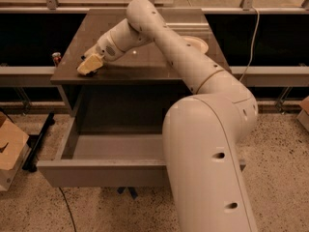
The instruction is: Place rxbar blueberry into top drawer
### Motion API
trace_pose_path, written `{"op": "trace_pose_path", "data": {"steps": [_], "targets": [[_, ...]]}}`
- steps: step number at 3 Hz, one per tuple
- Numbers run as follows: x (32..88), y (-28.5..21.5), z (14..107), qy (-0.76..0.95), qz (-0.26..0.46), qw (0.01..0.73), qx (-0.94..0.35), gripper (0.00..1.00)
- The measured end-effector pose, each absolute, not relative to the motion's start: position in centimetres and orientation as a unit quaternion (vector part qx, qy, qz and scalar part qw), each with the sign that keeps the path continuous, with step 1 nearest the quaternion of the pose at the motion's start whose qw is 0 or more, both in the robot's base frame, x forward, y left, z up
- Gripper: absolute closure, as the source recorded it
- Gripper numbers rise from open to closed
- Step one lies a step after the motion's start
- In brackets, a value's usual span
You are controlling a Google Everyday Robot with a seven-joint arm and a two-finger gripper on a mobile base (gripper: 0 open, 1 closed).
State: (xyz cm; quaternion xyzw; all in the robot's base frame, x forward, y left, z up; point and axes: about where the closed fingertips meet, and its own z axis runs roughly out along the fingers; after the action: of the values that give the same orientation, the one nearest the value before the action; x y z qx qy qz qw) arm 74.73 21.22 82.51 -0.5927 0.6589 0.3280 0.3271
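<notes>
My gripper [90, 65] is down at the front left corner of the dark cabinet top [145, 62], its pale tip touching or just above the surface. The rxbar blueberry does not show; it may be hidden under the gripper. The top drawer [99, 172] is pulled out below the cabinet top, wide and grey, and its visible inside [116, 146] holds nothing. My white arm crosses the right part of the drawer and hides it.
A small red-and-white can [56, 58] stands on a ledge left of the cabinet. A pale bowl [197, 44] sits at the back right of the top. A cardboard box [9, 149] lies on the speckled floor at left. A cable hangs at right.
</notes>
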Motion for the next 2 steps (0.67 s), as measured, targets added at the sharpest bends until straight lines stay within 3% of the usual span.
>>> {"op": "trace_pose_path", "data": {"steps": [1,2], "targets": [[73.5,19.5,83.7,0.656,0.319,0.34,-0.593,1.0],[70.1,14.6,88.4,0.647,0.295,0.391,-0.584,1.0]]}}
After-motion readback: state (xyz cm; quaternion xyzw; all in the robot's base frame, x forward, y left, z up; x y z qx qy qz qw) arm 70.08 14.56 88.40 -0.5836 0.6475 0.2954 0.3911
